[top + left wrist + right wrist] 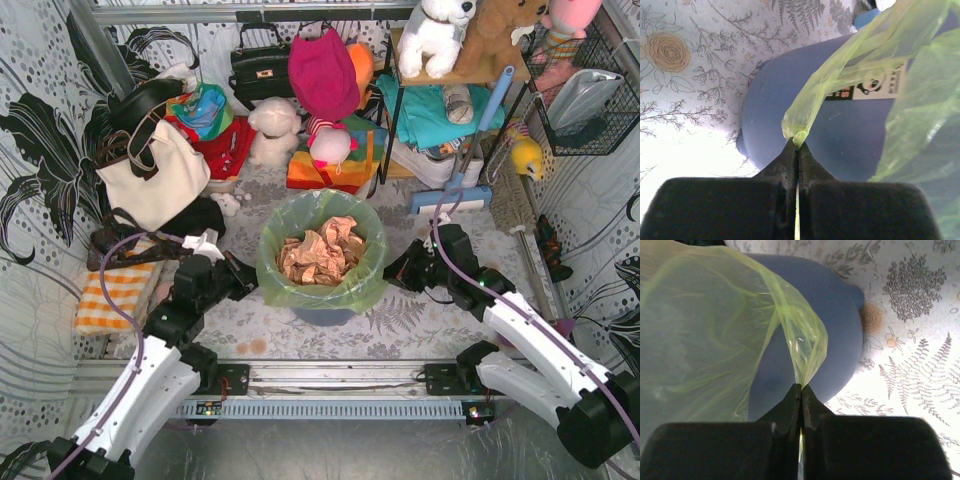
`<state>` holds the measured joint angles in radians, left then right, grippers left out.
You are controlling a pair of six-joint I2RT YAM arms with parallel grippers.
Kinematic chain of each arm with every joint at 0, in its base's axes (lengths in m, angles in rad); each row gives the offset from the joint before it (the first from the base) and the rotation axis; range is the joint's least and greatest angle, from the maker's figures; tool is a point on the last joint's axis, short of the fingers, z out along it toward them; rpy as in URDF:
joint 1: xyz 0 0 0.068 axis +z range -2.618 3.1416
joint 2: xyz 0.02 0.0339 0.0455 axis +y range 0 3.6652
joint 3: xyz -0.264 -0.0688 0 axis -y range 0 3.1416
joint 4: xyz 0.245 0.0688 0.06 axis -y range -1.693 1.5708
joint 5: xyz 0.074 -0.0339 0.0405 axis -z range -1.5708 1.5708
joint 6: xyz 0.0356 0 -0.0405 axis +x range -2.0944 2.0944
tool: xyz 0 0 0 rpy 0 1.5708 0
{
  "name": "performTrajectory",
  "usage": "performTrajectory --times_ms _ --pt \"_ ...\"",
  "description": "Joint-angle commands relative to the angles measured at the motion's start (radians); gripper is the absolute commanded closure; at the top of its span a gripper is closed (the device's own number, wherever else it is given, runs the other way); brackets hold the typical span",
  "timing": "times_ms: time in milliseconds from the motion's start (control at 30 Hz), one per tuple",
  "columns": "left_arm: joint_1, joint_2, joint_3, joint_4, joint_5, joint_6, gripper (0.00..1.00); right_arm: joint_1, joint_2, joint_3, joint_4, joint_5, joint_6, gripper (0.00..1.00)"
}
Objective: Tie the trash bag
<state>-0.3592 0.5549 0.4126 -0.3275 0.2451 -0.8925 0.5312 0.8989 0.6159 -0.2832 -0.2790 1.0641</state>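
Note:
The lime-green trash bag (365, 272) lines a round blue-grey bin (322, 314) at the middle of the floor, with crumpled tan paper (320, 252) inside. My left gripper (247, 277) sits at the bag's left rim, shut on a pulled-out fold of the green film (805, 112). At the right rim my right gripper (395, 273) is shut on another fold of the bag (807, 347). Both wrist views show the jaws pressed together with green plastic pinched between their tips (798, 141) (801, 386), the bin's blue wall behind.
A cream tote bag (155, 170) with dark straps lies at the left. Plush toys and clothes (325, 95) crowd the back, beside a shelf (460, 110) and a blue mop (455, 190). A striped orange cloth (115, 295) lies near the left arm.

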Motion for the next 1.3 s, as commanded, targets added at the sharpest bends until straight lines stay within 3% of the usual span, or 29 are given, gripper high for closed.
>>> performTrajectory --times_ms 0,433,600,933,1267 --pt "-0.003 -0.065 0.064 -0.044 -0.047 0.024 1.00 -0.005 -0.057 0.037 0.026 0.061 -0.017 1.00" --pt "-0.003 -0.126 0.123 -0.071 0.056 0.016 1.00 -0.008 0.220 0.259 0.074 0.036 -0.141 1.00" --pt "-0.002 -0.133 0.141 -0.085 0.026 0.016 1.00 -0.013 0.277 0.327 0.058 0.030 -0.170 1.00" --pt "-0.003 -0.197 0.181 -0.135 0.023 0.023 1.00 -0.017 0.119 0.239 -0.005 0.020 -0.156 1.00" --pt "-0.003 -0.199 0.234 -0.119 0.050 0.018 1.00 -0.017 -0.007 0.260 -0.127 0.069 -0.151 1.00"
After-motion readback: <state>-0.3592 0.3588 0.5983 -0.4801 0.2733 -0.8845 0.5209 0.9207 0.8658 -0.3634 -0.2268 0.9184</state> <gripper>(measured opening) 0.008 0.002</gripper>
